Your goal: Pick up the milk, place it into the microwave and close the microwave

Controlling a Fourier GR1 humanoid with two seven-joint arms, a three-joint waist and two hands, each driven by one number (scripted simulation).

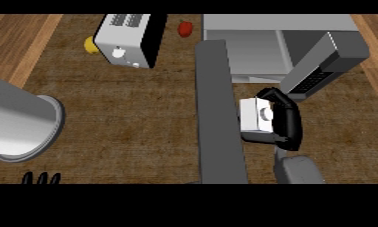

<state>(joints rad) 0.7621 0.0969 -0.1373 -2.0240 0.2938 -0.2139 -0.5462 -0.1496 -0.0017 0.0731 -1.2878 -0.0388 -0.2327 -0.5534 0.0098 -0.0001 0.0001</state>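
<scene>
We see the right hand (pixel 286 121) as glossy black, its fingers thick, rounded and segmented, with soft highlights along their backs. Below it we see the right forearm (pixel 297 170), a smooth matte grey shell with rounded edges, plain and unmarked. At the lower left edge we see only the black fingertips of the left hand (pixel 40 178), slim and rounded, set side by side.

No text, label, brand, number or sign can be read anywhere. The milk carton (pixel 258 115) shows only a plain white face with a round grey cap, the microwave's keypad (pixel 316 82) is a dark patch with unreadable marks, and the toaster (pixel 131 38) bears no legible marking.
</scene>
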